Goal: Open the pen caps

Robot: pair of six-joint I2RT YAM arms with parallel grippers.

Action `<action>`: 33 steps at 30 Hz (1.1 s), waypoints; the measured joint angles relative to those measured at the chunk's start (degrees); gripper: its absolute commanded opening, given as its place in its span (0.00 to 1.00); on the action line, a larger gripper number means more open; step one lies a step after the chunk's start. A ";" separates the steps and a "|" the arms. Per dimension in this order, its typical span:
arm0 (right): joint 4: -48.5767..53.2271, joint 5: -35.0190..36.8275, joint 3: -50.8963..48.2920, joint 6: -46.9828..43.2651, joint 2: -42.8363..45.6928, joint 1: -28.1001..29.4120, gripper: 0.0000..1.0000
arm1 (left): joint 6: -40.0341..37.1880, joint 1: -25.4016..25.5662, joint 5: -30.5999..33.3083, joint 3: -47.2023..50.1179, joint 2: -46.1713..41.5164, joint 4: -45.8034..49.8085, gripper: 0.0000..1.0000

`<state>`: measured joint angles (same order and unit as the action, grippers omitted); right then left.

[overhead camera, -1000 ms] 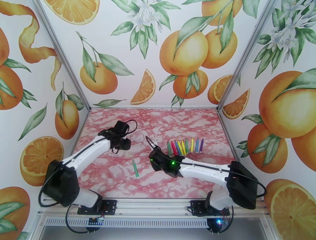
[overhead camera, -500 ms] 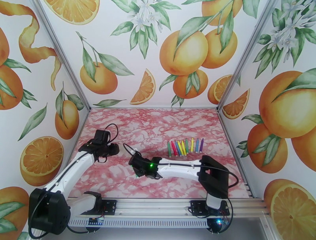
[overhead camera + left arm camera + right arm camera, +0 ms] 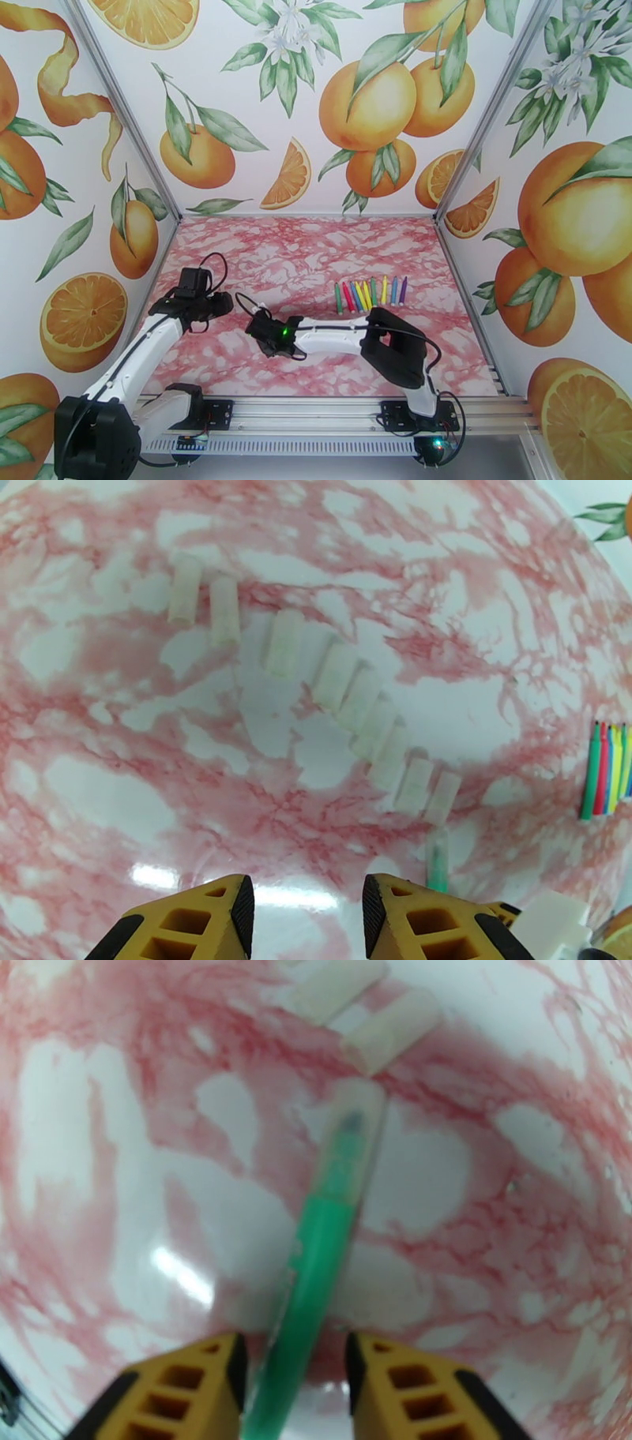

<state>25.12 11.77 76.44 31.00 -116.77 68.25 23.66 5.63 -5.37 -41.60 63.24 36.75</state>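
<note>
Right wrist view: right tool [image 3: 294, 1351], swung toward 9 o'clock from the pen row [image 3: 370, 294], now straddles the green pen [image 3: 316, 1236] on the counter [image 3: 490, 1197], unclenched; cap [image 3: 355, 1130] on. Left tool [image 3: 304, 894] released, empty. Grasp appears imminent.

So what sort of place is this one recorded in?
Probably a small robot test booth: orange-print walls close in a pink marbled tabletop, and an aluminium rail along its near edge carries two arms.
</note>
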 measured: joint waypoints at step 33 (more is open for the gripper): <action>-5.49 1.29 -18.43 2.62 12.87 -0.74 0.13 | -0.50 -0.26 -6.08 -0.02 1.14 -2.86 0.43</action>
<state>19.64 13.06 58.02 33.63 -103.90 67.51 23.16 5.37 -11.44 -41.63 64.38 33.89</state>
